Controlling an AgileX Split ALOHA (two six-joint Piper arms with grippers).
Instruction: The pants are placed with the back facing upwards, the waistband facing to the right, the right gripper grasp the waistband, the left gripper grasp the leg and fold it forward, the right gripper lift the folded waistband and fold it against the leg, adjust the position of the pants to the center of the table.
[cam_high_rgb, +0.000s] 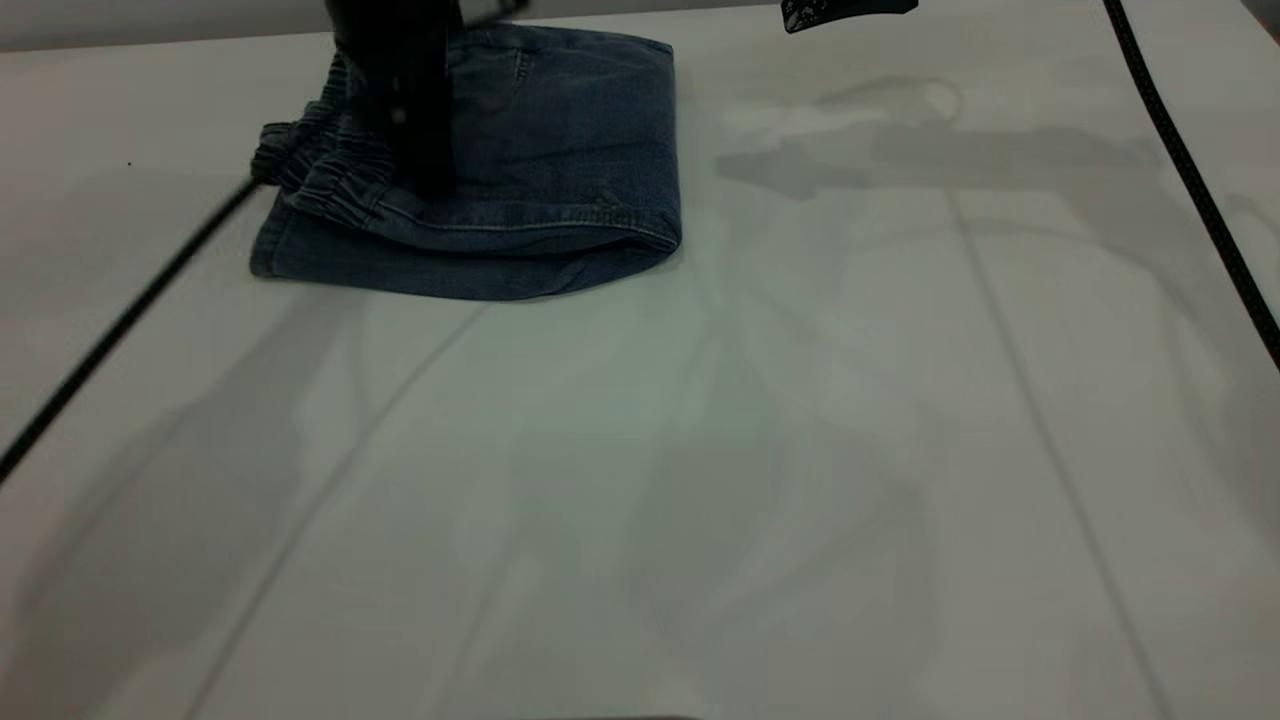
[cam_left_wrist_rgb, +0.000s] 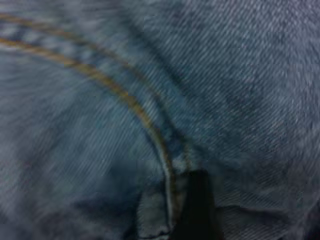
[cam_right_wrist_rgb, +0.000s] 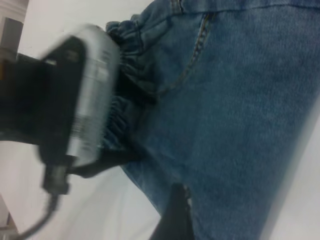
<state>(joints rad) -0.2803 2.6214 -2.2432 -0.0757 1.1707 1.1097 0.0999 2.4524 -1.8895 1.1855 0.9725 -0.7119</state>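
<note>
Dragging to centre is what's left, I'd judge. Pants (cam_high_rgb: 520, 170) lie folded under the left gripper (cam_high_rgb: 425, 185), waistband (cam_high_rgb: 320, 165) bunched beside it. The left one is open; can't tell the right one's grip state. Right gripper (cam_high_rgb: 848, 12) sits well apart. Press flat on the table (cam_high_rgb: 700, 500) and slide slowly so the layers don't shear.

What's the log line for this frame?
pants: folded, far-left on table, off centre | left gripper: down on pants by waistband | right gripper: off the pants, far side
</note>
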